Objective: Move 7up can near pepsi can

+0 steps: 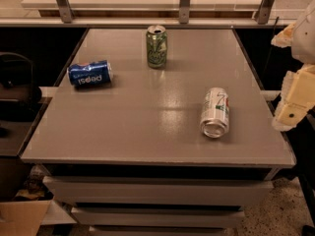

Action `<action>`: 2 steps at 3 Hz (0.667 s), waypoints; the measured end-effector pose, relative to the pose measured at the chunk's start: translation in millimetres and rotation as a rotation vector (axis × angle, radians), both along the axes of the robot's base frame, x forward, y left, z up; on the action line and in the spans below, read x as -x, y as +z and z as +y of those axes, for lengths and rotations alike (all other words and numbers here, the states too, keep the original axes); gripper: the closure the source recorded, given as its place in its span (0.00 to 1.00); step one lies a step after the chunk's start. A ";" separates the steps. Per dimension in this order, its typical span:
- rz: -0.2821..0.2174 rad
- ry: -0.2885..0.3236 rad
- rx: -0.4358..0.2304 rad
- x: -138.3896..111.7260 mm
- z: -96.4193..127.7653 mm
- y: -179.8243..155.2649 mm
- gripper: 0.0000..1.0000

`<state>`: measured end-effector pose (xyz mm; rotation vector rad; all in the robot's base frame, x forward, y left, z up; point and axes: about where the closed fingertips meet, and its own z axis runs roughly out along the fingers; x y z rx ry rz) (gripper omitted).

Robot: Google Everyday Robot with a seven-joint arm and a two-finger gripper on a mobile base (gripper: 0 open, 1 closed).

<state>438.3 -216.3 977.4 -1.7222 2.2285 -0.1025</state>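
The 7up can (215, 112) is white-silver with green lettering and lies on its side on the right part of the grey table (147, 107), its open end facing the front edge. The pepsi can (90, 73) is deep blue and lies on its side near the table's left edge. My gripper (294, 104) is a cream-coloured shape at the right edge of the camera view, just beyond the table's right edge and to the right of the 7up can, not touching it.
An all-green can (156, 46) stands upright at the back middle of the table. A railing with metal posts (184, 4) runs behind the table. A dark chair (15, 82) stands at the left and a cardboard box (22, 215) sits on the floor at lower left.
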 end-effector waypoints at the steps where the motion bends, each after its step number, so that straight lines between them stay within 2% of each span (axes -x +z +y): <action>1: 0.000 0.000 0.000 0.0 0.0 0.0 0.00; 2: 0.014 -0.039 0.002 -1.7 2.3 -2.0 0.00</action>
